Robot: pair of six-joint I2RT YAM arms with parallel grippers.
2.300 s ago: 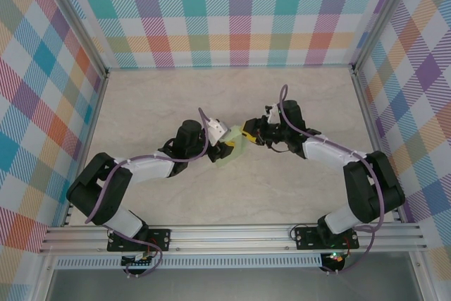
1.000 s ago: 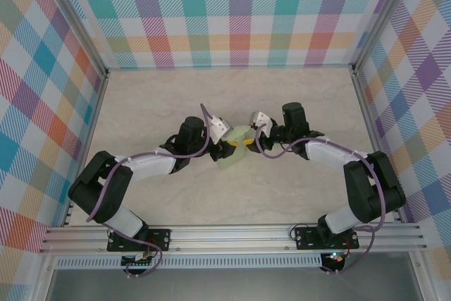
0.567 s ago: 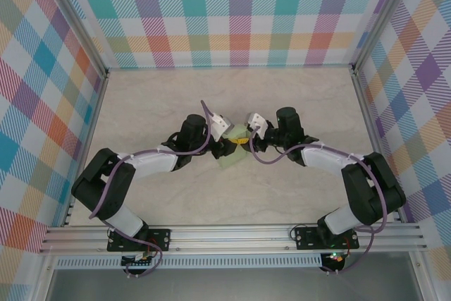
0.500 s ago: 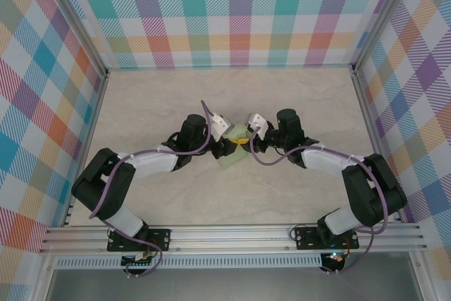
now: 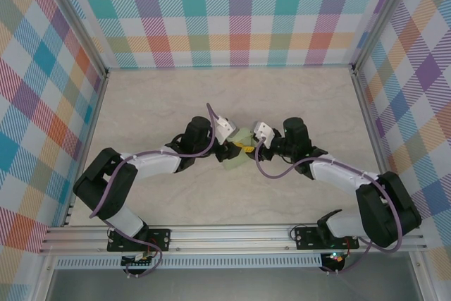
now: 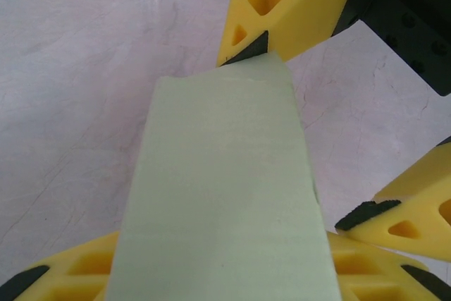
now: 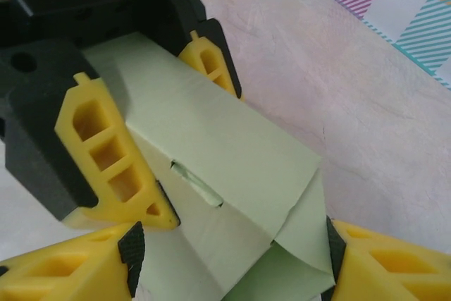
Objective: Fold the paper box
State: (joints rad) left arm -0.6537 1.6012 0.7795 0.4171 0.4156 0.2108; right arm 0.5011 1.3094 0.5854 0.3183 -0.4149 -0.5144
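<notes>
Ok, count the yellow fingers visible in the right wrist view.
4 yellow fingers. The left tool grips the pale green card box with two: one left, one behind. The right tool's two sit at the bottom corners.

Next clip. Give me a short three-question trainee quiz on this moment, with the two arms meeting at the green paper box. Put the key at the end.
1. Which one clamps the paper box by two opposite sides? A) left gripper B) right gripper C) neither
2. True or false: the box lies alone at the far edge of the table.
3. Fill in: the fingers are ___ with black tips.
Key: 1 A. 2 False: it is at the middle of the table, between both grippers. 3 yellow.
</notes>
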